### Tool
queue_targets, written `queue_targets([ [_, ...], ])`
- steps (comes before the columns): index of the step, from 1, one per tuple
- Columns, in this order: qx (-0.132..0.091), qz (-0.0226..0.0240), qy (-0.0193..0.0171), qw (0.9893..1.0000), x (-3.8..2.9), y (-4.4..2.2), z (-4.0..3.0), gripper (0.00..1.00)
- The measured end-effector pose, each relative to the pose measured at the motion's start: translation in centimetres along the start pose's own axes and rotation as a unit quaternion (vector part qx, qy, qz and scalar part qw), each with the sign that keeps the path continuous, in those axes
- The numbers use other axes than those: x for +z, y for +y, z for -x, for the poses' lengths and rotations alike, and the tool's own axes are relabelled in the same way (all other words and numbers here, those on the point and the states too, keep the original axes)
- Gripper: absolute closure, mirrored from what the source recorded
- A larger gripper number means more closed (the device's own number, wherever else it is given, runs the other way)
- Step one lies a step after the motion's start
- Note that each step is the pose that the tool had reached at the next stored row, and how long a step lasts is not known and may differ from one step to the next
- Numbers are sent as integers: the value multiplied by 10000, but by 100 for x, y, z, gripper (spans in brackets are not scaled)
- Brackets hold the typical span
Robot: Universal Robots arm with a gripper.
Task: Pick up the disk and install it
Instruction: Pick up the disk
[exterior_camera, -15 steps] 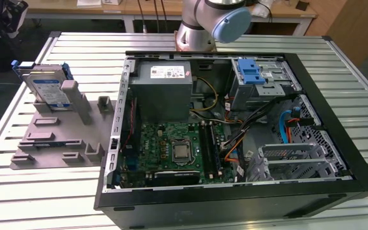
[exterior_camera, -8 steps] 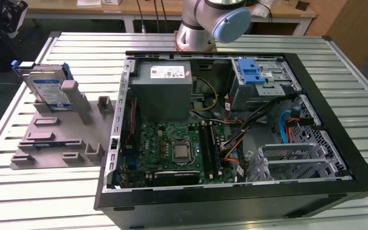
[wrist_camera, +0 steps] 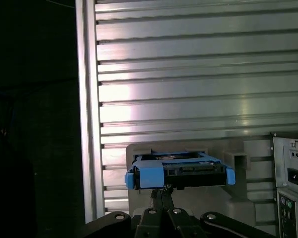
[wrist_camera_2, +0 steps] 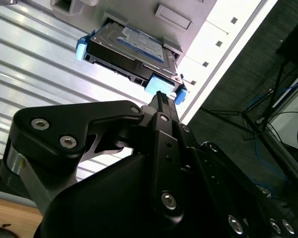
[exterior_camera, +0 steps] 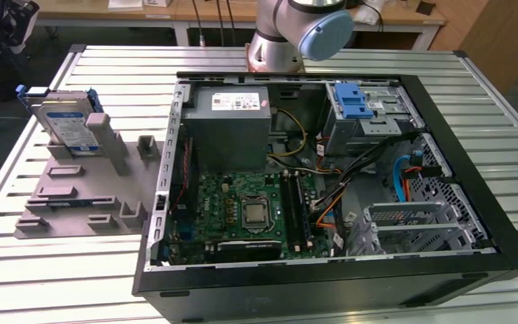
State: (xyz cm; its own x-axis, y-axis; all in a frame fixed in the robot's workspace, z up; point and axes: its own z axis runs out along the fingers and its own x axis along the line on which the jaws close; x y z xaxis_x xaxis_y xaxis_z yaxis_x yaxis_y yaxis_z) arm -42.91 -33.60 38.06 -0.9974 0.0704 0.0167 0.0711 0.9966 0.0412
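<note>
The disk is a silver drive with a white-and-blue label in a blue bracket. It stands tilted on edge in a grey holder at the exterior view's left, on the slatted table. Both wrist views look at it end on: the disk lies just beyond my black fingertips. My gripper looks shut, its tips together and nothing between them. It points at the blue bracket end and stops a little short of it.
An open computer case lies in the middle of the table, with a grey power-supply box, a motherboard and a drive cage with a blue latch. The arm's base stands behind it. The table edge drops to dark floor.
</note>
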Motion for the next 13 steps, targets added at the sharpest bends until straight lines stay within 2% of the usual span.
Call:
queue_targets([
  [13, -211, -3, 9, 9998, 0, 0, 0, 89],
])
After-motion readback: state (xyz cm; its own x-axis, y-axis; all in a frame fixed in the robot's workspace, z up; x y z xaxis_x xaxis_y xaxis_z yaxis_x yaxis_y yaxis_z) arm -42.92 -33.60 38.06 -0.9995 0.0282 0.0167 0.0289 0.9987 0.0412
